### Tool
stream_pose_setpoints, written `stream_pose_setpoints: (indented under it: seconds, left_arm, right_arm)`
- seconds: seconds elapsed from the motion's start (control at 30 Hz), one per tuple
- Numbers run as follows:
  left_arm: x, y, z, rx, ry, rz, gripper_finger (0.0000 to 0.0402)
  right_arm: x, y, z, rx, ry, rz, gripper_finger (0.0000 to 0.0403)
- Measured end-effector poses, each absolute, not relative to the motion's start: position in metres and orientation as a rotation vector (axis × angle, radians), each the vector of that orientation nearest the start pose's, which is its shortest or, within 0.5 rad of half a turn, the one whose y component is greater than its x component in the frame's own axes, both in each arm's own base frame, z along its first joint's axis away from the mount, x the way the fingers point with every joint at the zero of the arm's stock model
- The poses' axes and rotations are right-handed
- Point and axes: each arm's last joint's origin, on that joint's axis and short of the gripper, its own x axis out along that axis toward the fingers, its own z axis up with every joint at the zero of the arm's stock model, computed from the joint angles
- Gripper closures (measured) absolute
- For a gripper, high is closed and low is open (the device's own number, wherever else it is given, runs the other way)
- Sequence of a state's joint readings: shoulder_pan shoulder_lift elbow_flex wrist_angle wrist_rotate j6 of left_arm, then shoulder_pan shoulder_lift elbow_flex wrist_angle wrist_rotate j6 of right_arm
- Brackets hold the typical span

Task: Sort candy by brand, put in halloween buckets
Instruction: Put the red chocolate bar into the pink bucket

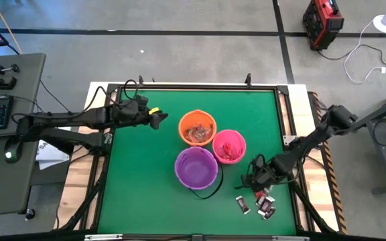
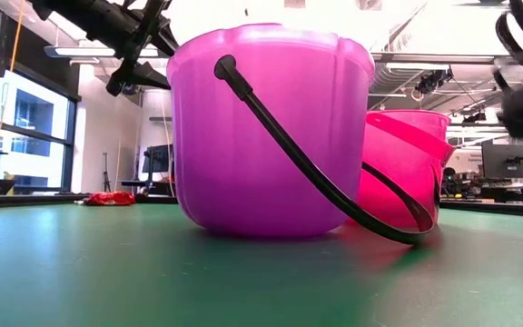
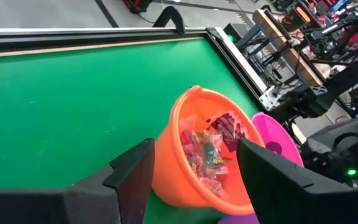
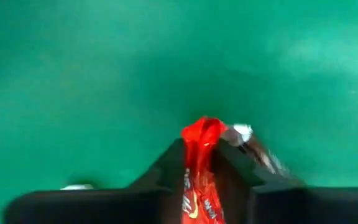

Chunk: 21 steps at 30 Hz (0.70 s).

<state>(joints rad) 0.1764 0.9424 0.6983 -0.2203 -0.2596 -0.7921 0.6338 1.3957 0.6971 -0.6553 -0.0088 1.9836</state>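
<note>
Three halloween buckets stand together mid-table: orange with candy inside, pink holding red pieces, and purple, whose black handle has its loop down on the mat. My left gripper hovers open just left of the orange bucket, its fingers framing it from a distance. My right gripper points down at the mat right of the purple bucket, shut on a red candy. Several dark and silver candies lie nearer the table's front. My right gripper pinches the red candy between its two fingers, coming from above and pointing down at the mat. The wrapper's crimped end sticks out past the fingertips. Whether the candy is clear of the mat, I cannot tell.
A silver wrapper bit lies beside the red candy. A lone red piece rests far off on the mat. The green mat's left half is open room. Metal frame rails edge the table.
</note>
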Motion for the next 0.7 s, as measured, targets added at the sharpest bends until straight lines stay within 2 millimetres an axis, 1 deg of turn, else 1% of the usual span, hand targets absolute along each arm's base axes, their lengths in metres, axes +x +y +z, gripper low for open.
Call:
stream_pose_setpoints:
  seconds: [0.03,0.07,0.1,0.17,0.27,0.33,0.4,0.47,0.53,0.63,0.7]
  left_arm:
    - [0.198,0.043,0.274,-0.746,0.270,0.587,0.0186]
    - [0.197,0.043,0.275,-0.747,0.265,0.585,0.0186]
    - [0.196,0.043,0.275,-0.747,0.261,0.584,0.0186]
    - [0.196,0.043,0.276,-0.739,0.260,0.581,0.0186]
    - [0.195,0.043,0.276,-0.729,0.258,0.590,0.0186]
    - [0.196,0.043,0.276,-0.727,0.258,0.594,0.0186]
    - [0.196,0.043,0.276,-0.727,0.261,0.595,0.0186]
    - [0.196,0.043,0.276,-0.727,0.260,0.594,0.0186]
    - [0.196,0.043,0.276,-0.727,0.260,0.594,0.0186]
    - [0.196,0.043,0.276,-0.727,0.260,0.594,0.0186]
    - [0.196,0.043,0.276,-0.728,0.263,0.588,0.0186]
  right_arm:
    - [0.180,0.132,0.167,1.192,1.223,-0.839,0.0379]
    - [0.183,0.133,0.178,1.184,1.197,-0.819,0.0387]
    - [0.185,0.133,0.189,1.171,1.175,-0.804,0.0386]
    - [0.187,0.131,0.213,1.138,1.124,-0.787,0.0370]
    - [0.194,0.125,0.254,1.074,0.984,-0.748,0.0349]
    - [0.197,0.120,0.275,1.012,0.877,-0.753,0.0348]
    - [0.202,0.114,0.291,0.971,0.792,-0.759,0.0353]
    - [0.208,0.105,0.298,0.932,0.721,-0.773,0.0360]
    - [0.214,0.096,0.299,0.897,0.660,-0.803,0.0366]
    - [0.222,0.080,0.295,0.874,0.584,-0.863,0.0368]
    - [0.228,0.072,0.290,0.858,0.573,-0.883,0.0361]
